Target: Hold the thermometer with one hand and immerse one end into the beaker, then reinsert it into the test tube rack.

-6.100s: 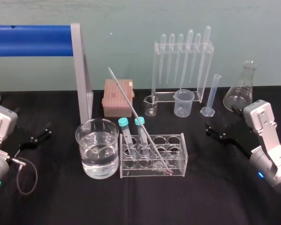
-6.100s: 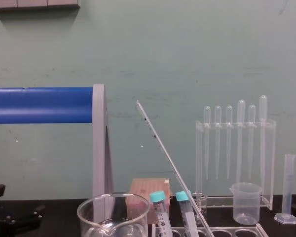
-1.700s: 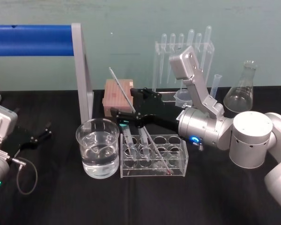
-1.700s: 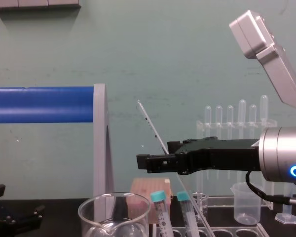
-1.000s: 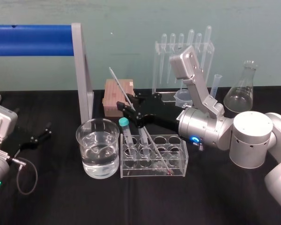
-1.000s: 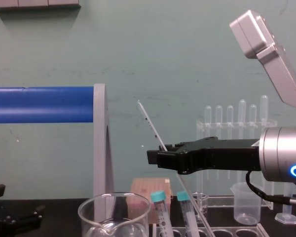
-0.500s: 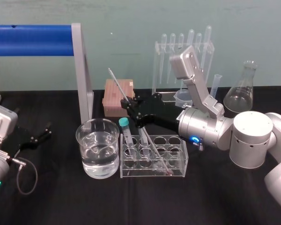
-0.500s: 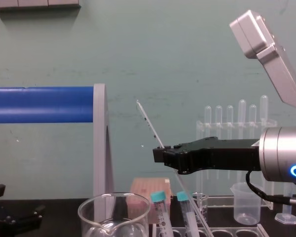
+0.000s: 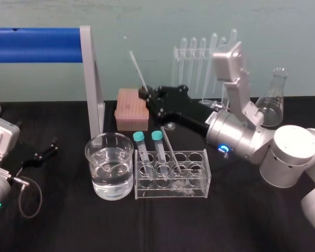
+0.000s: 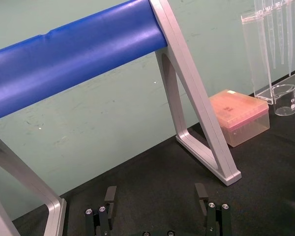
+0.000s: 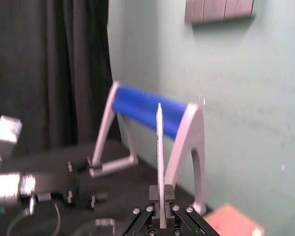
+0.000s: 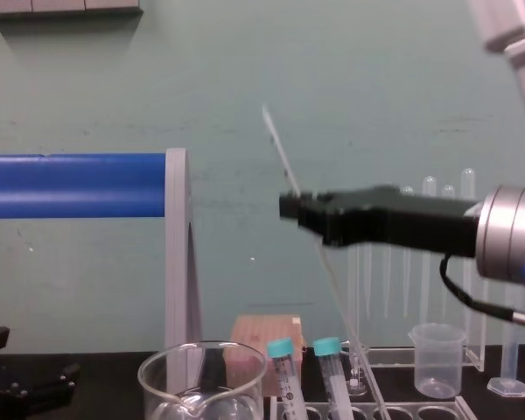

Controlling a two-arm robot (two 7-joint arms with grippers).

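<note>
My right hand (image 9: 143, 93), a long black hand on a silver wrist with a blue glowing ring, reaches in from the right above the test tube rack (image 9: 203, 173), its fingers clamped on the thermometer (image 9: 136, 71). The grip sits high on the rod, with a short length sticking up past the fingers. I judge this leaves the long lower part free to go into liquid without the hand getting wet. The rod leans, its top tilted toward the robot's left, and its lower end appears to be down among the rack's holes, just beside the two teal-capped tubes (image 9: 139, 137), so it is not yet lifted clear. The beaker (image 9: 87, 152), wide, clear and partly filled with water, stands on the black counter (image 9: 68, 220) just to the left of the rack, which makes the carry across short. My left hand (image 9: 42, 152) rests low on the counter at the far left, fingers apart, well away from the glassware and out of the working arm's path.
</note>
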